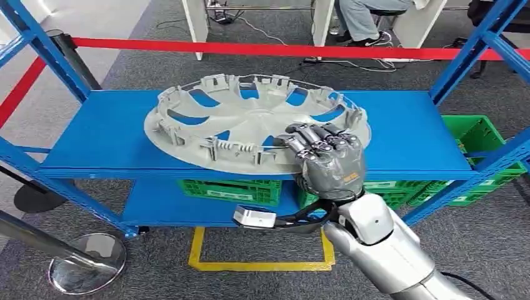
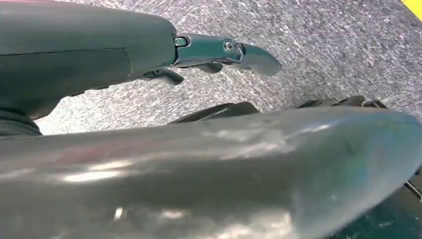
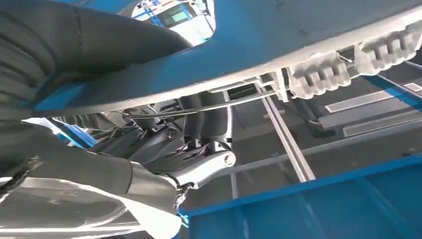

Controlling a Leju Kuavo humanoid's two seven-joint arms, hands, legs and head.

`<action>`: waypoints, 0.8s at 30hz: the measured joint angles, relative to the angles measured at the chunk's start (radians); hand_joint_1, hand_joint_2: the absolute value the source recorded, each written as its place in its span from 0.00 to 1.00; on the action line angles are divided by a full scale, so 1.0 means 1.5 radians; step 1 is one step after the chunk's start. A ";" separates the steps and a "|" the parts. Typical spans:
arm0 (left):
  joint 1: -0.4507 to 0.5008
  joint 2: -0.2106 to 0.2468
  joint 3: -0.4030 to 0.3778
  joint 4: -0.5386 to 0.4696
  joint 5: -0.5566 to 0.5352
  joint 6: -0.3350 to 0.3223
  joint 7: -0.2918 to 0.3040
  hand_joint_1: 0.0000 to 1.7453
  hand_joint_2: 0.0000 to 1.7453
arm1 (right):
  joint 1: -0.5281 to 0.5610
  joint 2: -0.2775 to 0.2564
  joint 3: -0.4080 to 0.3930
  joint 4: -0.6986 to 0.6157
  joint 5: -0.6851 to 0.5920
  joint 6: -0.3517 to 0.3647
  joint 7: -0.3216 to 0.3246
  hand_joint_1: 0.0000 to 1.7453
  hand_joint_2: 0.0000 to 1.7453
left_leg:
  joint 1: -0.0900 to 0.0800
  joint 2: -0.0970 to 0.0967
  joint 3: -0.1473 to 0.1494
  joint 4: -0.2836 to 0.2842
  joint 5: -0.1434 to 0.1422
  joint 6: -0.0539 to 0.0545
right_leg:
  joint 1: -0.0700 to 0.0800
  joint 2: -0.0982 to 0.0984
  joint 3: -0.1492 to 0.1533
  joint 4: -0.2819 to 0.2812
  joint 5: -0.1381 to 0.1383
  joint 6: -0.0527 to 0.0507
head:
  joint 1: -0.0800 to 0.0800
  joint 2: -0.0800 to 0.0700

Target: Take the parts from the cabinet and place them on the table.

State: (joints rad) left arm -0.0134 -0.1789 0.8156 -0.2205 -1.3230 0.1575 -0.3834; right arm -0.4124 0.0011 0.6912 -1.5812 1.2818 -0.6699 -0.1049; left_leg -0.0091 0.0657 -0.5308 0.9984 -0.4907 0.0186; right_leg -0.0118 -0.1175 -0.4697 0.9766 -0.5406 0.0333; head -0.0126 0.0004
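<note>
A grey plastic wheel cover lies inner side up on the top blue shelf of the cabinet, its near edge reaching past the shelf's front. My right hand grips the cover's near right rim, fingers curled over the top of it. In the right wrist view the rim with its white clips runs just beyond the fingers of my right hand. My left hand hangs over grey carpet and holds nothing, its fingers held apart.
Blue uprights frame the shelf on both sides. Green crates sit lower at the right and under the shelf. A red barrier tape crosses behind, a stanchion base stands near left, and a seated person is at the back.
</note>
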 joint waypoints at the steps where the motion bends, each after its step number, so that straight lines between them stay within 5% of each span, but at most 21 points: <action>1: 0.000 0.000 0.000 -0.001 0.000 -0.001 0.001 0.00 0.00 | 0.000 0.000 -0.001 0.000 -0.001 0.000 -0.001 1.00 1.00 | 0.000 0.000 0.000 0.000 0.000 0.000 | 0.000 0.000 0.000 0.000 0.000 0.000 | 0.000 0.000; 20: 0.001 0.002 0.001 -0.008 0.009 -0.006 0.018 0.00 0.00 | 0.003 0.000 -0.004 0.008 -0.017 0.000 -0.004 1.00 1.00 | -0.007 0.000 -0.002 0.002 -0.002 0.003 | -0.006 -0.001 -0.001 -0.001 0.003 0.005 | 0.000 0.000; 24: 0.002 0.002 0.001 -0.009 0.009 -0.007 0.021 0.00 0.00 | 0.001 0.001 -0.004 0.008 -0.020 0.000 -0.003 1.00 1.00 | -0.006 -0.007 -0.006 -0.004 0.006 0.018 | -0.007 -0.009 0.000 -0.003 0.008 0.015 | 0.000 0.000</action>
State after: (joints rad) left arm -0.0106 -0.1759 0.8175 -0.2342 -1.3100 0.1465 -0.3521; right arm -0.4105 0.0023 0.6855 -1.5690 1.2520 -0.6695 -0.1099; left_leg -0.0187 0.0552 -0.5402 0.9928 -0.4812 0.0449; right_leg -0.0220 -0.1315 -0.4703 0.9721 -0.5280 0.0559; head -0.0130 0.0004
